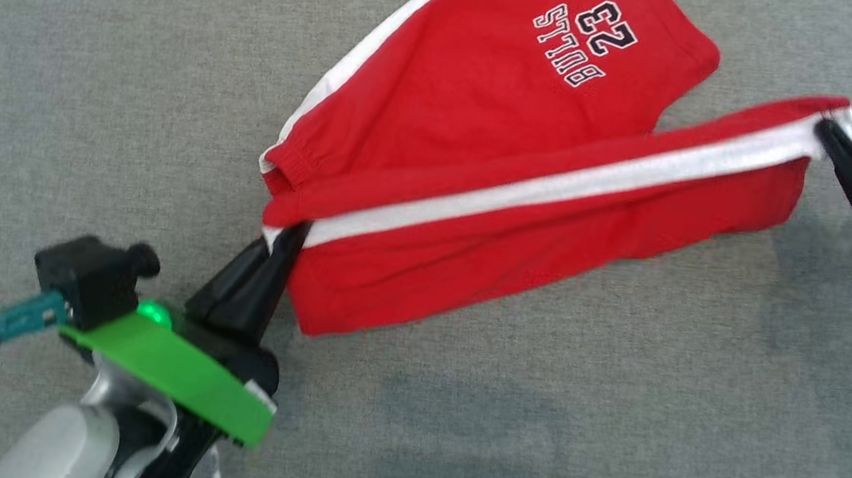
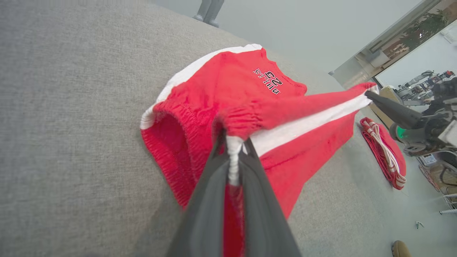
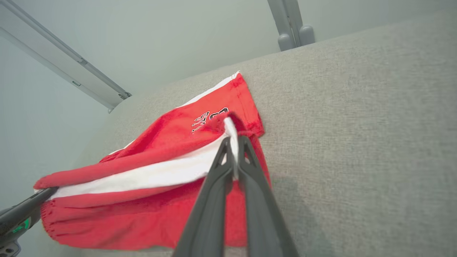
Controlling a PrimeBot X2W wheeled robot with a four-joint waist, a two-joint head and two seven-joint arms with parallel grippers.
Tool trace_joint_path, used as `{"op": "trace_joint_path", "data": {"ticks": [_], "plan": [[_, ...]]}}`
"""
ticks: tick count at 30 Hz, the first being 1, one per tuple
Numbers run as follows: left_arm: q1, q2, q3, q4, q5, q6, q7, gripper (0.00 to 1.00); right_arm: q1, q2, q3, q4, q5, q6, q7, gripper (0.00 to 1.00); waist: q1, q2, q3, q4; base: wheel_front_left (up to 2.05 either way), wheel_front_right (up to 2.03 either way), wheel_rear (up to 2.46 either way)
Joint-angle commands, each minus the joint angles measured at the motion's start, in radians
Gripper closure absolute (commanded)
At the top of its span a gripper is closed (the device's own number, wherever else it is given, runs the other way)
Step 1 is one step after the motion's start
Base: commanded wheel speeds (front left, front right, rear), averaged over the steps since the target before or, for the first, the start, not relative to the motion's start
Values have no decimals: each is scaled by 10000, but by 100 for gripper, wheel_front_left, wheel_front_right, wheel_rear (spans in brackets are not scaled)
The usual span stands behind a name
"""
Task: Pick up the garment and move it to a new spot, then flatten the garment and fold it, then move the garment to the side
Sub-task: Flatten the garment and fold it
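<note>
The garment [image 1: 483, 157] is a pair of red shorts with white side stripes and "BULLS 23" print, on a grey fabric surface. One half is lifted and stretched taut between both grippers, folding over the half that lies flat. My left gripper [image 1: 294, 236] is shut on the waistband corner [image 2: 234, 142] at the lower left. My right gripper [image 1: 828, 128] is shut on the leg hem corner [image 3: 230, 130] at the right. In the left wrist view the right gripper [image 2: 369, 94] pinches the far end of the white stripe; in the right wrist view the left gripper [image 3: 48, 192] holds the other end.
The grey fabric surface [image 1: 92, 73] extends all around the garment. Another red item with white on it lies on the surface near its edge. A shoe tip [image 2: 400, 248] shows on the floor, and metal legs [image 3: 291, 25] stand behind the surface.
</note>
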Motion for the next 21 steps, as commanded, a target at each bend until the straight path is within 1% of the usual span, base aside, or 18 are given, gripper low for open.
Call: {"op": "trace_joint_path", "data": {"ticks": [1, 3, 6, 7, 8, 10, 13, 14, 15, 17, 21], "plan": [[-655, -157, -5, -55, -224, 150, 379, 100, -808, 290, 148, 332, -40, -16, 460, 100, 1, 0, 616, 566, 0, 0, 0], [-1500, -433, 65, 64, -427, 335, 838, 100, -1987, 647, 338, 968, -224, -13, 1056, 100, 1, 0, 791, 777, 0, 0, 0], [-2774, -537, 64, 598, -10, 576, 1254, 100, -3585, 1369, 643, 2138, -535, -11, 1655, 100, 1, 0, 959, 1018, 0, 0, 0], [-3085, -658, -2, 877, 28, 631, 1368, 100, -4013, 1579, 774, 2525, -662, -11, 1799, 100, 1, 0, 960, 1110, 0, 0, 0], [-3634, -993, -5, 1437, -96, 770, 1505, 100, -4794, 1936, 984, 3319, -890, -11, 1961, 100, 1, 0, 921, 1280, 0, 0, 0], [-4032, -1252, -50, 2074, -220, 865, 1658, 100, -5391, 2236, 1224, 4020, -1061, -10, 2142, 100, 1, 0, 868, 1421, 0, 0, 0], [-4463, -1640, -119, 2977, -261, 893, 1705, 100, -6086, 2481, 1552, 4953, -1311, -10, 2261, 100, 1, 0, 760, 1599, 0, 0, 0], [-4691, -1881, -57, 3466, -312, 923, 1502, 100, -6480, 2611, 1663, 5452, -1354, -10, 2233, 100, 1, 0, 686, 1716, 0, 0, 0], [-4772, -1969, -21, 3683, -292, 917, 1388, 100, -6663, 2657, 1683, 5648, -1349, -10, 2171, 100, 1, 0, 648, 1760, 0, 0, 0], [-4880, -2166, -52, 3947, -392, 830, 1303, 100, -6998, 2636, 1712, 5991, -1387, -10, 2155, 100, 1, 0, 641, 1846, 0, 0, 0], [-5080, -2384, -57, 4444, -482, 747, 1181, 100, -7460, 2495, 1818, 6670, -1460, -11, 2251, 100, 1, 0, 641, 1998, 0, 0, 0]]}}
